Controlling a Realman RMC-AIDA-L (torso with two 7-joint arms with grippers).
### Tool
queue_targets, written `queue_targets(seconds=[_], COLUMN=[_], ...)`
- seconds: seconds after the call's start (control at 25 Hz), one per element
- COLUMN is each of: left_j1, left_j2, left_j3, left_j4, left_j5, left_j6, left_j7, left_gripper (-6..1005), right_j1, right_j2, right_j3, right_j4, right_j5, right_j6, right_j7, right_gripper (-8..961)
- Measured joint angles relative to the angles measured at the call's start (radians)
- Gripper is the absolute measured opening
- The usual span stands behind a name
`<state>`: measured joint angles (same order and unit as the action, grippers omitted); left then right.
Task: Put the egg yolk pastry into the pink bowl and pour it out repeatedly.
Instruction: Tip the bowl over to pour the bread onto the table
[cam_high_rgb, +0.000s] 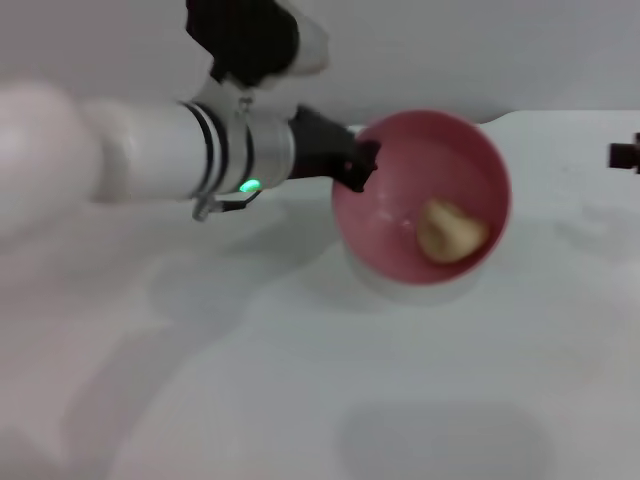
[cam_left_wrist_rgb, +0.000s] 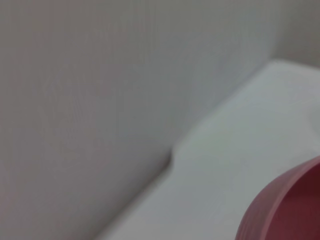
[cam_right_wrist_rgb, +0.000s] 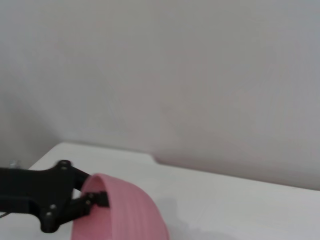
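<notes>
My left gripper (cam_high_rgb: 362, 165) is shut on the far-left rim of the pink bowl (cam_high_rgb: 470, 150) and holds it tilted above the white table, its opening turned up toward the head camera. The egg yolk pastry (cam_high_rgb: 450, 232), pale yellow-beige, lies inside against the bowl's lower wall. In the right wrist view the black left gripper (cam_right_wrist_rgb: 92, 200) pinches the rim of the tipped pink bowl (cam_right_wrist_rgb: 127, 215). The left wrist view catches only an edge of the pink bowl (cam_left_wrist_rgb: 292, 207). A dark bit of my right gripper (cam_high_rgb: 625, 153) shows at the far right edge, away from the bowl.
The white table (cam_high_rgb: 300, 380) spreads out in front of and under the bowl, where the bowl's shadow falls. A pale wall (cam_right_wrist_rgb: 175, 75) runs close behind the table's far edge.
</notes>
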<state>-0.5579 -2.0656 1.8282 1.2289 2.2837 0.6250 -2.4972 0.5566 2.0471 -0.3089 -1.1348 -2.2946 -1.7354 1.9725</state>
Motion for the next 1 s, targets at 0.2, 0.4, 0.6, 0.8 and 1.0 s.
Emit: queue_targets(seconds=[0.2,0.4,0.6,0.8,1.0], left_j1=[0.121,0.135,0.069,0.048,0.036], left_j2=[0.0,-0.003,-0.012,-0.013,-0.013], left_j3=[0.214,0.433,0.605,0.633,0.65], left_j4=[-0.025,-0.178,-0.372,-0.41,-0.421], left_j5=[0.006,0.059,0.119,0.113,0.113], left_j6=[-0.508,-1.029,-1.316,-1.368,-1.404], left_j7=[0.121,0.262,0.373,0.514,0.651], left_gripper=[-2,-1,0,0,-1], right_j1=[-0.019,-0.024,-0.018,-0.017,-0.017], right_j2=[0.003,0.004,0.004,0.004,0.004], right_j3=[0.029,0.031,0.026,0.022,0.022], right_j4=[0.005,0.015,0.035,0.044,0.047], right_j5=[-0.002,-0.003,0.0,0.001,0.003], right_j6=[0.014,0.042,0.078,0.102,0.103], right_j7=[-0.004,-0.005,-0.005,-0.005,-0.005], right_gripper=[589,584,580,576,572])
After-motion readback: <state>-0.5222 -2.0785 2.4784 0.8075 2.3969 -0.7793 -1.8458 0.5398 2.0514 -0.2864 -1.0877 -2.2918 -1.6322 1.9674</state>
